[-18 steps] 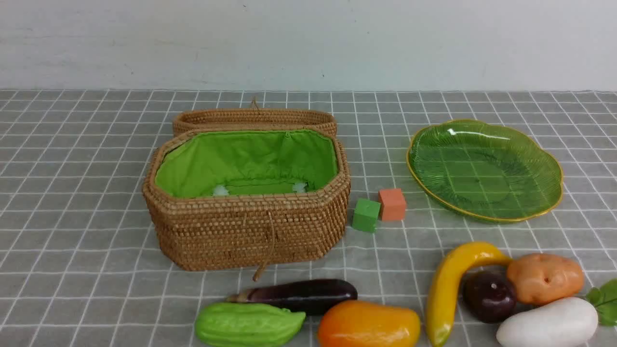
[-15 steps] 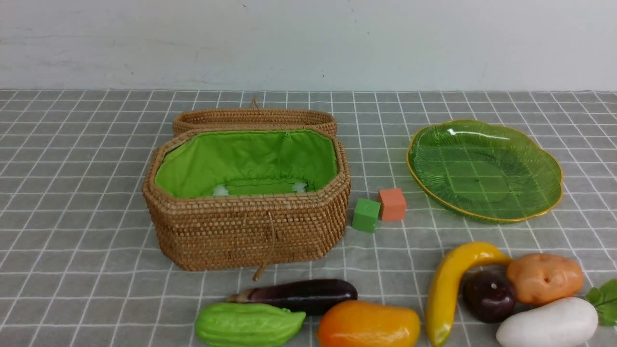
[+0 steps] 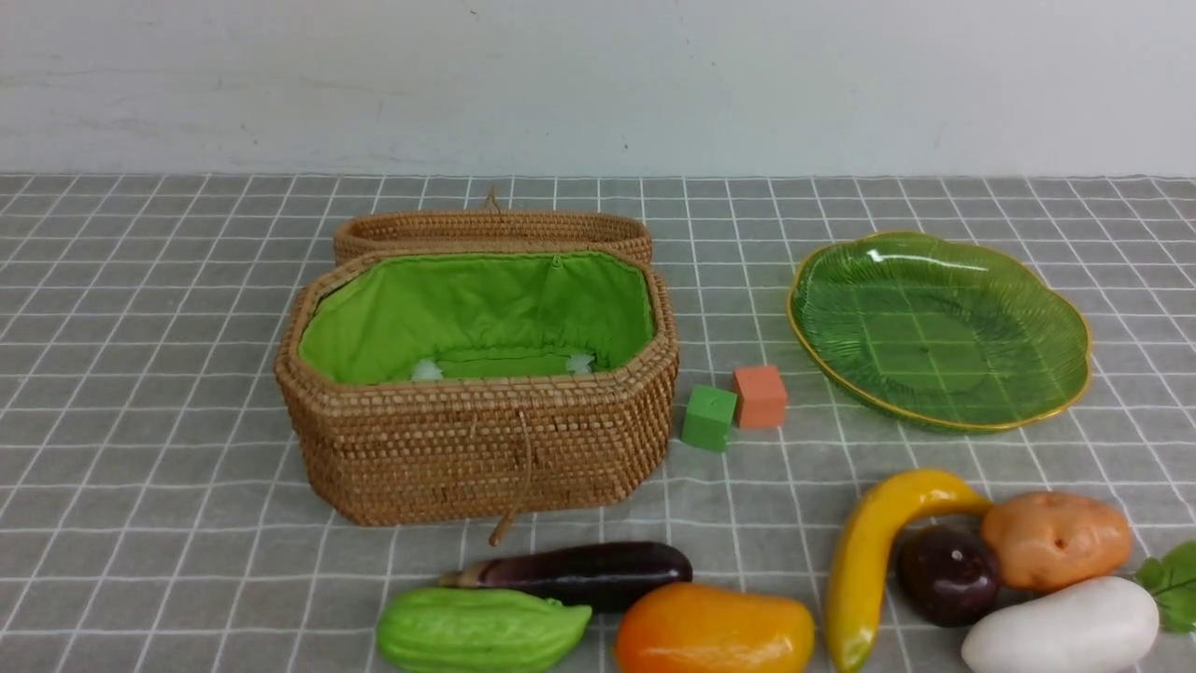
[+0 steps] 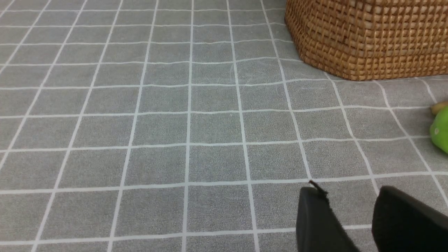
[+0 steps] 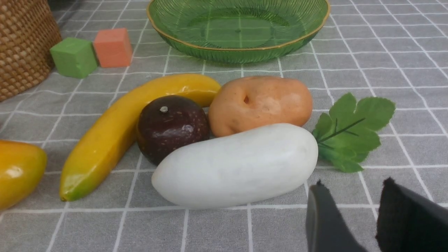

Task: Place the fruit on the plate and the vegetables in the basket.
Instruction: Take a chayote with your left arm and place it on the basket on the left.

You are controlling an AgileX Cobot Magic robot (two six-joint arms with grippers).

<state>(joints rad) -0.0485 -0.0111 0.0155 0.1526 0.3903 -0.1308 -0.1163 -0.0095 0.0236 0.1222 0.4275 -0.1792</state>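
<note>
The open wicker basket [image 3: 467, 449] with green lining stands left of centre, and the green plate [image 3: 939, 327] lies bare at the right. Along the front lie the eggplant [image 3: 579, 572], gourd [image 3: 481, 628] and mango [image 3: 715, 628]. Further right the banana [image 3: 869, 551], round purple fruit [image 3: 948, 572], potato [image 3: 1056, 537] and white radish [image 3: 1060, 626] crowd together. My right gripper [image 5: 353, 190] hovers open and empty just beside the radish [image 5: 238, 166]. My left gripper [image 4: 350, 196] is open over bare cloth, with the basket [image 4: 367, 38] and the gourd [image 4: 441, 129] some way off. Neither gripper shows in the front view.
A green cube [image 3: 709, 417] and an orange cube [image 3: 761, 396] sit between basket and plate. The basket's lid [image 3: 493, 226] lies folded back behind it. The radish's leaves [image 5: 350, 133] spread on the cloth near my right gripper. A grey checked cloth covers the table.
</note>
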